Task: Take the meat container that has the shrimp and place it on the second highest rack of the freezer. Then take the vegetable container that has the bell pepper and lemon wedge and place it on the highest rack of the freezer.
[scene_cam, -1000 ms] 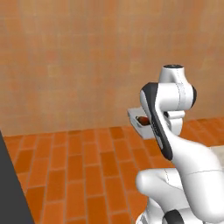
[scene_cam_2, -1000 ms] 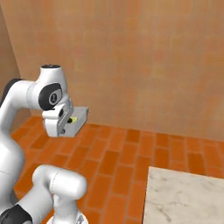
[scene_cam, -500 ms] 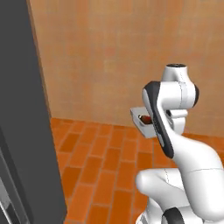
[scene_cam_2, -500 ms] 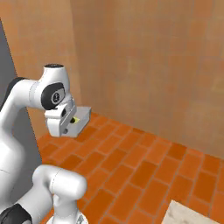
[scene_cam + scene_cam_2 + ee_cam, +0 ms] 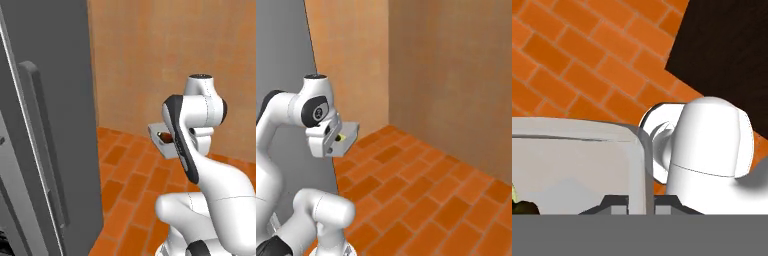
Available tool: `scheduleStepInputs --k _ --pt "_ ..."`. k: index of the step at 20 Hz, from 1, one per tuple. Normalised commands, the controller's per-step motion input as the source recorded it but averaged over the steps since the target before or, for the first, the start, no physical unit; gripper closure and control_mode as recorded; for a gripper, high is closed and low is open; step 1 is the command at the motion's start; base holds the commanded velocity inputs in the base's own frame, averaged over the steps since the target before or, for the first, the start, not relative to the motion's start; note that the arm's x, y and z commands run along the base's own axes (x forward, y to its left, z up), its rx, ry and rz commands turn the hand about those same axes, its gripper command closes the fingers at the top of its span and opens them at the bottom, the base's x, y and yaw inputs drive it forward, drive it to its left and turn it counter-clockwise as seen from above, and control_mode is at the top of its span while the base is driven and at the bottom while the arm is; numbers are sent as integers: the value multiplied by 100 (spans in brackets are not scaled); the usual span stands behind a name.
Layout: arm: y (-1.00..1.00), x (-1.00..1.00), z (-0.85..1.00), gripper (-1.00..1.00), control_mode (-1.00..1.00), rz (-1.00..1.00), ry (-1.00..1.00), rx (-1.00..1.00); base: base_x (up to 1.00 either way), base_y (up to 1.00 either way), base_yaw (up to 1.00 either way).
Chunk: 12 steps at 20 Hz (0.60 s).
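Now the freezer (image 5: 45,125) looms closer; end effector (image 5: 641,202) still grips the vegetable container (image 5: 345,138)

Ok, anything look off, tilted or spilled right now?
Nothing stands out. The pincer is shut on the wall of the vegetable container, carried about level, with the lemon wedge and bell pepper inside. No spill on the brick floor.

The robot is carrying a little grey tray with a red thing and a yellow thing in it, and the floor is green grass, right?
Not quite. The floor is orange brick tiles, not green grass; the right base view shows it plainly. The rest holds: the hand carries a small grey tray with a yellow piece in it, and the left base view shows a dark red piece too.
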Motion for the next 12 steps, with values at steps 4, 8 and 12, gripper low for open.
scheduleStepInputs --k 4,8,12 --pt "0 0 0 100 100 0 0 0 31 -37 70" --pt "0 0 0 100 100 0 0 0 55 -27 29" --pt "0 0 0 100 100 0 0 0 42 -37 38"
